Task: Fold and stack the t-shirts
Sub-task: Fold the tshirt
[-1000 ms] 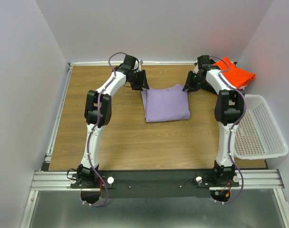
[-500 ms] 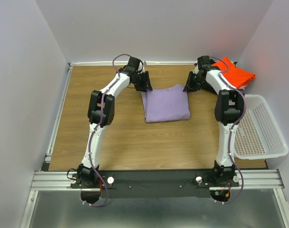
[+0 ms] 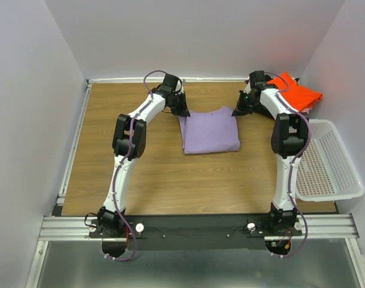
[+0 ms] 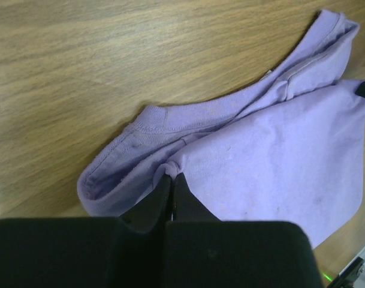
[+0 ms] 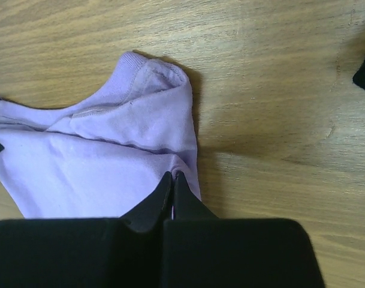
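A lavender t-shirt (image 3: 211, 132) lies folded into a rough rectangle on the far middle of the wooden tabletop (image 3: 146, 174), its neckline turned toward the back wall. The left end effector (image 4: 172, 174) sits at the shirt's far left corner, its two fingers pressed together on a small pucker of purple cloth just below the ribbed collar. The fabric bunches into a little ridge where the tips meet. The right end effector (image 5: 172, 175) is at the far right corner, pinching the shirt's edge in the same way, with the tips closed on the cloth just below the rounded shoulder fold. Both arms reach forward from their bases and bend inward toward the shirt, one on each side. The rest of the shirt rests flat on the wood, its near edge fairly straight. An orange-red shirt (image 3: 299, 93) lies in the far right corner of the tabletop, well apart from the purple one. A white mesh basket (image 3: 326, 162) sits along the right edge, just nearer than the orange-red shirt.
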